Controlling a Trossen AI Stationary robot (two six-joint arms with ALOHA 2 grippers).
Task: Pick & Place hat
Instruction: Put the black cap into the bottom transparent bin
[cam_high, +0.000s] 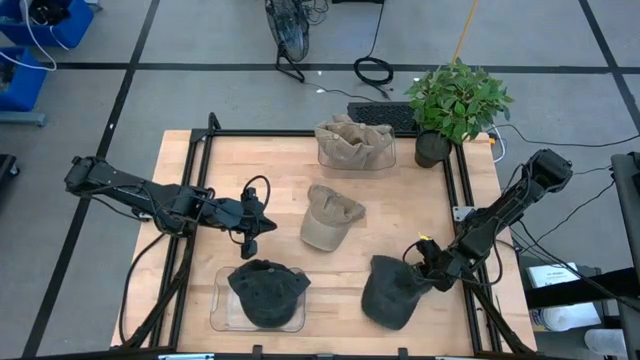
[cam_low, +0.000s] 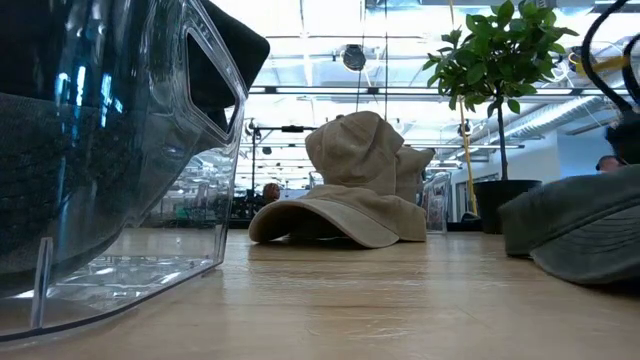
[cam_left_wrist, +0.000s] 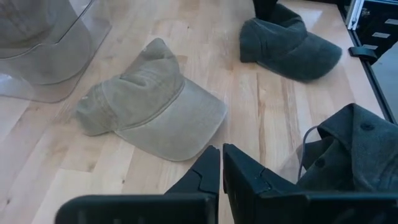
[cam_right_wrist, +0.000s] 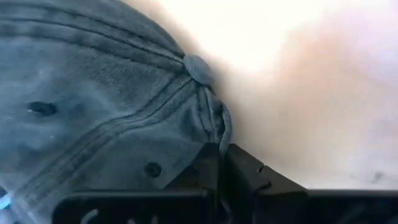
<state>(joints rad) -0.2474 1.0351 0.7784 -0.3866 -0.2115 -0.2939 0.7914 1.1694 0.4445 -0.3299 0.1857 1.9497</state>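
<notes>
A dark grey hat (cam_high: 393, 292) lies on the wooden table near its near right corner, crown toward my right gripper (cam_high: 432, 266), which is shut on it. The right wrist view shows its crown and top button (cam_right_wrist: 198, 67). A tan hat (cam_high: 330, 216) lies flat on its brim at the table's middle. My left gripper (cam_high: 256, 228) hangs shut and empty left of the tan hat, above the table, its shut fingers (cam_left_wrist: 205, 177) pointing toward that hat (cam_left_wrist: 149, 106). My right gripper pinches a raised fold of the crown's cloth (cam_right_wrist: 222, 127) between its two fingers, just beside the top button. The fingers slant down at it from the table's right side. The hat rests on the table, its brim (cam_high: 385, 305) toward the near edge.
A clear bin (cam_high: 222, 312) at the near left holds another dark hat (cam_high: 266, 292). A second clear bin (cam_high: 388, 160) at the far middle holds a tan hat (cam_high: 352, 138). A potted plant (cam_high: 455, 100) stands at the far right corner. Bare wood lies between the hats.
</notes>
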